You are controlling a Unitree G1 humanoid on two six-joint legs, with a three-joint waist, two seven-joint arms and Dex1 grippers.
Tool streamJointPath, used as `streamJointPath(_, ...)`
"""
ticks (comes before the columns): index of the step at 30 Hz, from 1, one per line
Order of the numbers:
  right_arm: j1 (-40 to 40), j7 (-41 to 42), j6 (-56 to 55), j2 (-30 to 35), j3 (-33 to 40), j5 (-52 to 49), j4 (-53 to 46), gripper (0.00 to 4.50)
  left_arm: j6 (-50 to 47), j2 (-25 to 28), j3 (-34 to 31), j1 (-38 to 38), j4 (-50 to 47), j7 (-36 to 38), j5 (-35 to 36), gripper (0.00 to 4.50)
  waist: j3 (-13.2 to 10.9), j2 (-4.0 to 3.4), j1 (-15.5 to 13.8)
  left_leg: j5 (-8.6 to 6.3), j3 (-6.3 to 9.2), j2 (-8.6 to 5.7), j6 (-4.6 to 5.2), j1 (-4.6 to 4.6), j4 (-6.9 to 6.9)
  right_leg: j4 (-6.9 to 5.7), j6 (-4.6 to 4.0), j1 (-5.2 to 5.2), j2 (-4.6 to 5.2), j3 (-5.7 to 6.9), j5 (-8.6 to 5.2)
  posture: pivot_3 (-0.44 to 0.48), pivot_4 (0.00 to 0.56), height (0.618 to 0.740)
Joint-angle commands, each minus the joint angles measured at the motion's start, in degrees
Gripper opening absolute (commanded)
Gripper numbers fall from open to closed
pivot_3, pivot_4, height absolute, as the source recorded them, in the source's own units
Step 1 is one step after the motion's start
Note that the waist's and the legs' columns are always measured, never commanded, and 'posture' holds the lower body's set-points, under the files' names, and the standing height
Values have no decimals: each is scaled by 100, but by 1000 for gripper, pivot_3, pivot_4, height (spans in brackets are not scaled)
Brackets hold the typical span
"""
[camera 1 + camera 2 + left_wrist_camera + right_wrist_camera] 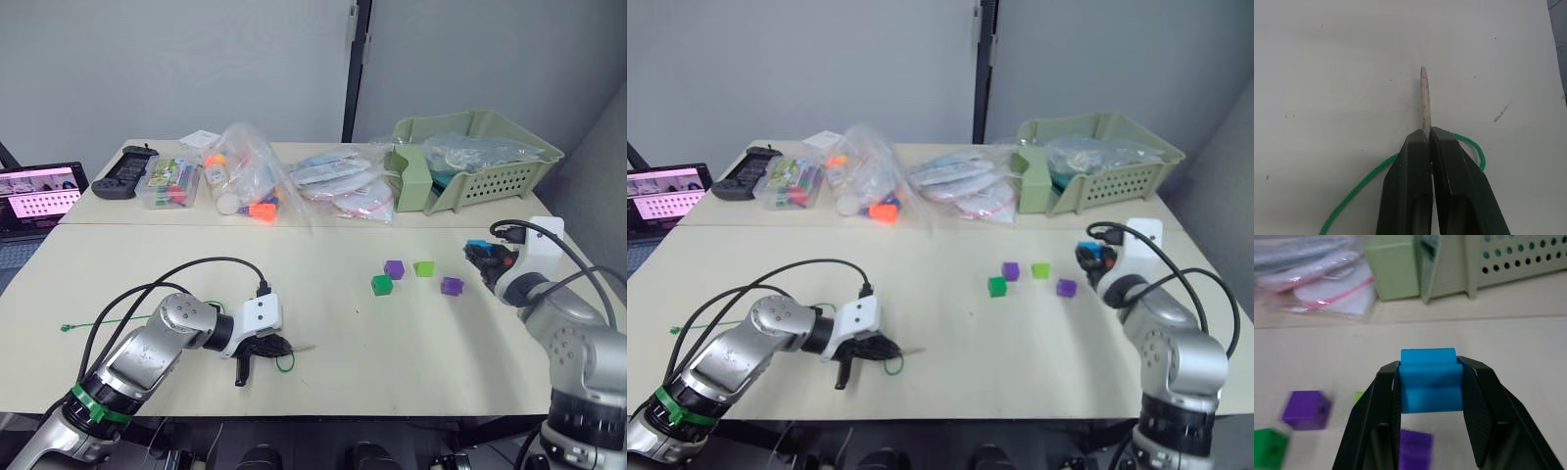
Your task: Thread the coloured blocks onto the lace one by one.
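Observation:
My left gripper (277,346) lies low on the table near its front edge, shut on the lace's stiff pale tip (1424,100), which pokes out past the fingers. The green lace (118,319) trails leftwards across the table to a knotted end. At the right side my right gripper (482,255) is raised and shut on the bright blue block (1429,379). Four blocks sit on the table between the arms: dark green (381,285), purple (394,268), lime green (423,268) and a second purple one (452,286).
A pale green basket (490,166) stands at the back right. Plastic bags of parts (250,176), a clear box (168,182) and a black controller (122,173) line the far edge. A laptop (34,201) sits beyond the table's left side.

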State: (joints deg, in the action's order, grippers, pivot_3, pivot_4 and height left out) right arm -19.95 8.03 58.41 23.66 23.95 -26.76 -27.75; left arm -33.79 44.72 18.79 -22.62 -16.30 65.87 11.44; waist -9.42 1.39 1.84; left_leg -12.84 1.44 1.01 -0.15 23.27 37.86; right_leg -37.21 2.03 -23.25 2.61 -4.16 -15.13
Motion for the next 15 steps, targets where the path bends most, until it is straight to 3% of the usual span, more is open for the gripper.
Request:
streamJointPath(1,153,-819,1232,-851,-138,-520,-1875,1167,62,-20,-97,-222,28,27,38,0,0,0,14,0,1,1,0,1,0,0,0,1,-2,3,0,0,150,740)
streamJointPath(4,455,-1486,2114,-1832,-826,-518,-2999,1167,96,-60,-47,-352,112,48,19,0,1,-2,31,0,1,2,0,2,0,-2,0,-2,-5,8,0,0,150,740)
streamJointPath(7,811,-2038,2407,-2434,-1543,-444,-3225,1167,95,-104,22,-486,178,47,-19,0,1,-2,26,0,3,-1,0,7,0,2,0,-6,1,6,0,0,150,740)
streamJointPath(12,1476,-2447,2607,-2787,-2360,-81,-3162,1167,-32,-213,146,-770,248,71,-55,0,1,-1,29,0,-2,-9,0,8,1,8,1,-5,9,6,-1,0,150,740)
streamJointPath(15,1799,-2418,2548,-2664,-2614,132,-2873,1167,-174,-212,224,-910,250,60,-87,0,1,-1,57,0,-3,-4,0,6,1,7,1,-7,3,7,-1,0,150,740)
